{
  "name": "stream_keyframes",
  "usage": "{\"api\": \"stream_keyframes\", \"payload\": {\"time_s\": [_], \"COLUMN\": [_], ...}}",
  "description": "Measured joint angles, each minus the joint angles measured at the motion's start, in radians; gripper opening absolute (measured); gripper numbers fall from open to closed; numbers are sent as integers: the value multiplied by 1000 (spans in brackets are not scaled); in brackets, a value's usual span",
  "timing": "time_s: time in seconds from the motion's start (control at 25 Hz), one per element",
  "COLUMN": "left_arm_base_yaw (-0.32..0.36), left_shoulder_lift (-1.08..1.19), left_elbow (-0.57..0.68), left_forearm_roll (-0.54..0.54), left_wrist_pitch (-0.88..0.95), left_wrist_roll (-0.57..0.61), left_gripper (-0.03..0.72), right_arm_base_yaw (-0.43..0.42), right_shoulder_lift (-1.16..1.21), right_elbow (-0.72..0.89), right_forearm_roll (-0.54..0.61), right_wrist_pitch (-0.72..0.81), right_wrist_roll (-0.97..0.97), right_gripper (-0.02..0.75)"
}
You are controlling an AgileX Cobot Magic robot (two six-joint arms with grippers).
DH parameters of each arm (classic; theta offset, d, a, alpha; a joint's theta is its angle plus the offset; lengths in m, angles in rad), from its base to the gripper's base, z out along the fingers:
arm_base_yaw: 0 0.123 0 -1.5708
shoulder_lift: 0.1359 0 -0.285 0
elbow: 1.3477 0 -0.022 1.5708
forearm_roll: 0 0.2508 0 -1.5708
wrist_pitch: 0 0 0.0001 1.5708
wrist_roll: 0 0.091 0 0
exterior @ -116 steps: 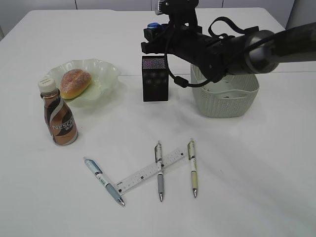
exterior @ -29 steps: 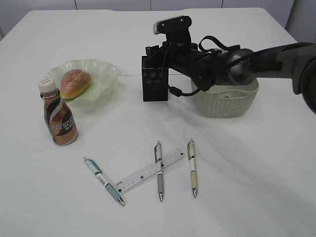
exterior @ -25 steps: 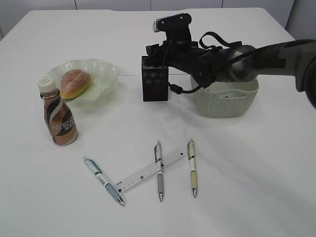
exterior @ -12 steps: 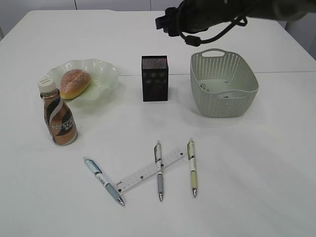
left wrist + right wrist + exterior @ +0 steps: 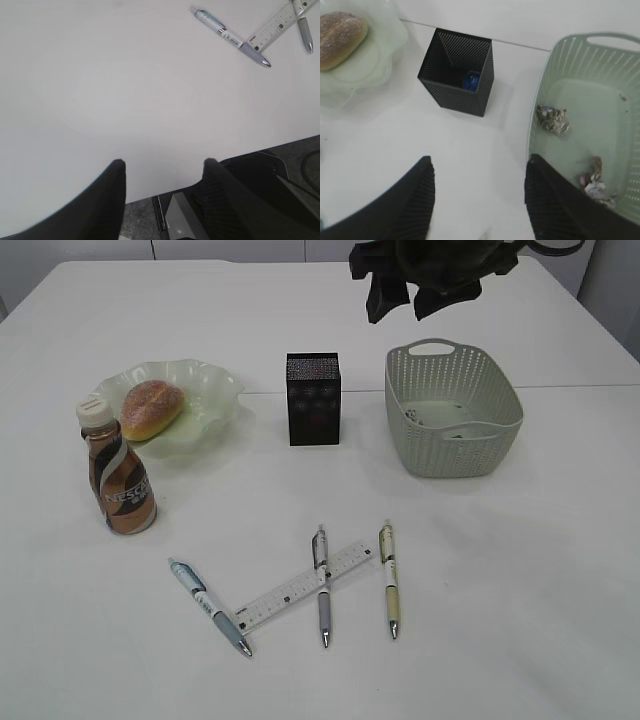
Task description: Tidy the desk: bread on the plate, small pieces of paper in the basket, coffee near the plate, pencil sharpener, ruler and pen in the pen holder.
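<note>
Left gripper (image 5: 162, 167) is sitting open and empty at the table's near edge, pens (image 5: 231, 37) and ruler (image 5: 274, 24) lying ahead to its right. Right gripper (image 5: 479, 170) is hanging open, empty; pen holder (image 5: 457, 70) just ahead-left below with sharpener (image 5: 471, 80) inside, basket (image 5: 568, 65) right.

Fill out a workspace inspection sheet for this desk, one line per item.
Surface: white table, bare patches clean.
Job's things: bread on plate; coffee bottle beside plate; blue sharpener inside pen holder; paper scraps in basket; three pens and ruler on the table, not yet stowed.
Clutter: nothing seen.
Grippers: left gripper open, empty, over the table edge; right gripper open, empty, raised above holder and basket.
Cables: dark cable below the table edge.
Surroundings: dark floor with black gear and a pale grey object below the near edge; grey panels behind the table.
</note>
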Motion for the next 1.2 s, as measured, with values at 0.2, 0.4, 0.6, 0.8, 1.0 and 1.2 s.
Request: {"api": "stream_keyframes", "payload": {"time_s": [0.2, 0.4, 0.6, 0.8, 1.0, 1.2], "left_arm_base_yaw": [0, 0, 0, 0, 0, 0], "left_shoulder_lift": [0, 0, 0, 0, 0, 20], "left_elbow": [0, 0, 0, -9, -13, -13], "left_forearm_roll": [1, -23, -42, -47, -96, -127], "left_wrist_pitch": [0, 0, 0, 0, 0, 0], "left_wrist_roll": [0, 26, 63, 72, 136, 191], "left_gripper": [365, 368, 370, 370, 378, 412], "right_arm_base_yaw": [0, 0, 0, 0, 0, 0], "right_shoulder_lift": [-42, -56, -67, -129, -231, -382], "right_elbow": [-2, -3, -3, -3, 10, 137], "right_forearm_roll": [62, 27, 34, 101, 95, 75], "right_wrist_pitch": [108, 324, 353, 359, 363, 367], "right_wrist_roll": [-6, -61, -87, -89, -103, -103], "right_gripper": [449, 449, 449, 449, 449, 449]}}
